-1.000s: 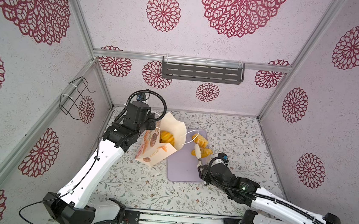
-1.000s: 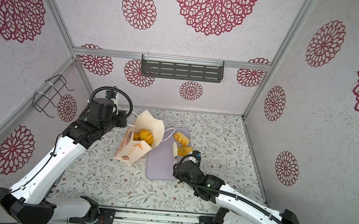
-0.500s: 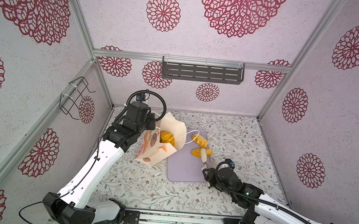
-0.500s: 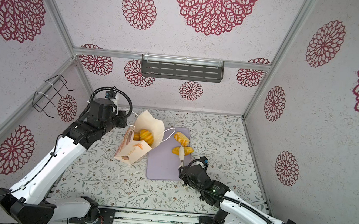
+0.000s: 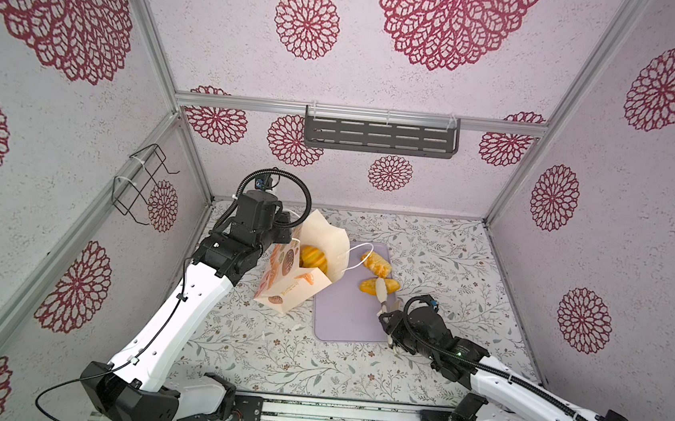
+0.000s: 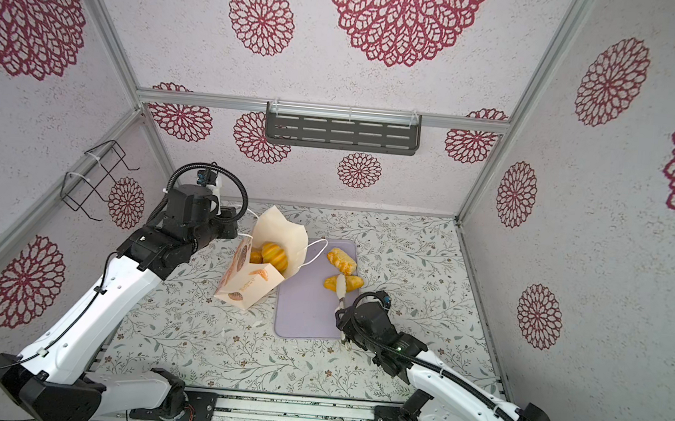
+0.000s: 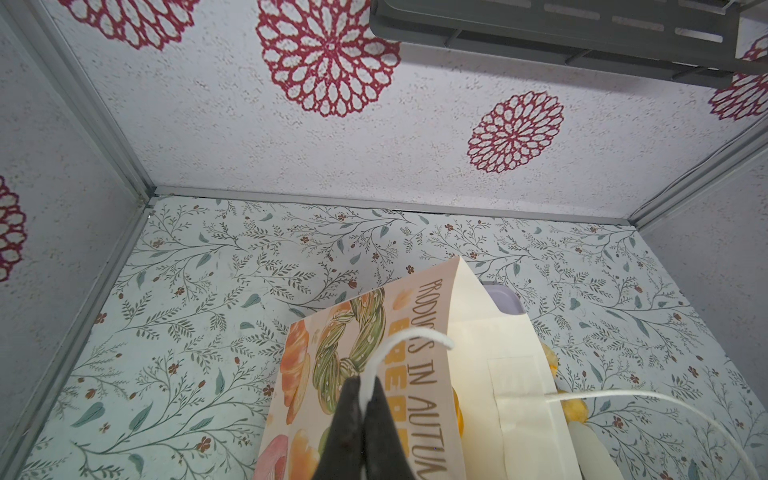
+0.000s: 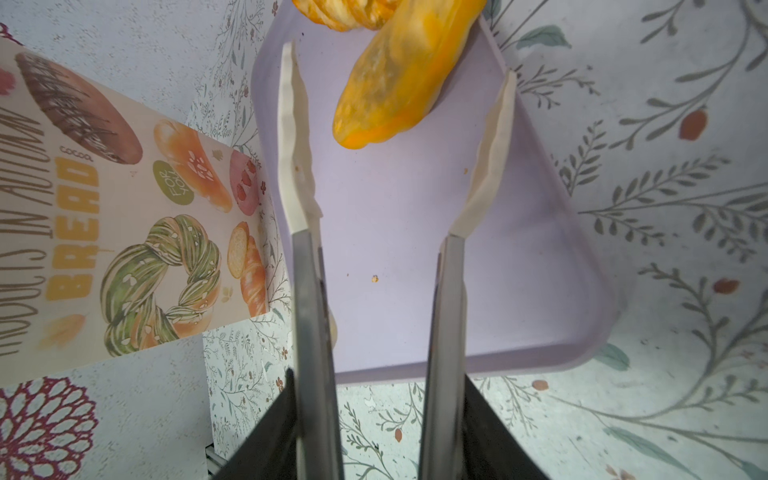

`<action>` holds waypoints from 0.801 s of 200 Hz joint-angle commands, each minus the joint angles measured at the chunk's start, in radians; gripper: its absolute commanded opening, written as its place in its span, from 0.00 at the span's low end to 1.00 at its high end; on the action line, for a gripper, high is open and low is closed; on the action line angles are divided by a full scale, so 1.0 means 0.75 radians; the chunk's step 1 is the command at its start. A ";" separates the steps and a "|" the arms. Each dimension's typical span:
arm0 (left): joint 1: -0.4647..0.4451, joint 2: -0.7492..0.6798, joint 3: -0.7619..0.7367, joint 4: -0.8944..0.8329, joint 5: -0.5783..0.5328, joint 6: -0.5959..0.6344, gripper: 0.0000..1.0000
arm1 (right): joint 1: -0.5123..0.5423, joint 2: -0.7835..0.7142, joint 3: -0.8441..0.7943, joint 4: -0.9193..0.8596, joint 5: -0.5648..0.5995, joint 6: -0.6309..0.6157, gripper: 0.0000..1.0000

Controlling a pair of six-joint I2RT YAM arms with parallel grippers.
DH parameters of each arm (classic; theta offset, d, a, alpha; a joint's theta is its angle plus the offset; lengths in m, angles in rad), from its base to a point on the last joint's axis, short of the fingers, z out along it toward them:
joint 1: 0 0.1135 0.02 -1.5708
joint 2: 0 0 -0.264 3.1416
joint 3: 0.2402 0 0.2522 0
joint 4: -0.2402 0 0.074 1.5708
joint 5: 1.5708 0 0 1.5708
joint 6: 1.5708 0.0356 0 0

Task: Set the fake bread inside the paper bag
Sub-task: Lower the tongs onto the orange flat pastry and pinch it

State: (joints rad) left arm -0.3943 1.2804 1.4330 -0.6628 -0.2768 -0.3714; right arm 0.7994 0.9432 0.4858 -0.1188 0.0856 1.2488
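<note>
The paper bag (image 5: pixel 295 287) (image 6: pixel 250 283) (image 8: pixel 104 208) stands tilted with its mouth open. Orange fake bread (image 5: pixel 314 257) (image 6: pixel 274 256) lies inside it. My left gripper (image 7: pixel 368 395) (image 5: pixel 288 232) is shut on the bag's white cord handle (image 7: pixel 399 338). A twisted roll (image 5: pixel 377 263) (image 6: pixel 342 260) and a smooth oval loaf (image 5: pixel 392 285) (image 8: pixel 407 75) lie on the lilac tray (image 5: pixel 343 320). My right gripper (image 8: pixel 378 395) (image 5: pixel 390 324) is shut on metal tongs (image 5: pixel 382 298) (image 8: pixel 307 291). Their white tips stand apart on either side of the oval loaf's near end.
A dark slotted shelf (image 5: pixel 380 136) hangs on the back wall. A wire rack (image 5: pixel 140 182) is fixed to the left wall. The bag's second cord handle (image 5: pixel 354 257) droops over the tray's far left corner. Small crumbs (image 8: pixel 375 278) lie on the tray.
My right gripper and the tongs have shifted a little to the right, towards the oval loaf. The left gripper and the bag have stayed still.
</note>
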 commanded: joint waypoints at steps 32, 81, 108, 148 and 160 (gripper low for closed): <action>0.010 -0.026 -0.009 0.029 0.011 -0.002 0.00 | -0.041 -0.012 0.010 0.106 -0.043 -0.027 0.52; 0.009 -0.026 -0.010 0.031 0.013 -0.003 0.00 | -0.058 -0.013 -0.009 0.132 -0.061 -0.023 0.51; 0.009 -0.026 -0.009 0.029 0.018 -0.003 0.00 | -0.081 -0.008 -0.048 0.184 -0.089 -0.007 0.50; 0.009 -0.026 -0.010 0.031 0.020 -0.005 0.00 | -0.110 0.034 -0.051 0.232 -0.119 -0.010 0.48; 0.010 -0.024 -0.009 0.031 0.025 -0.005 0.00 | -0.116 0.053 -0.041 0.240 -0.129 -0.017 0.48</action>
State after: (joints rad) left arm -0.3943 1.2800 1.4330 -0.6624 -0.2703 -0.3714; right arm 0.7273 0.9680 0.4290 -0.0059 0.0040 1.2491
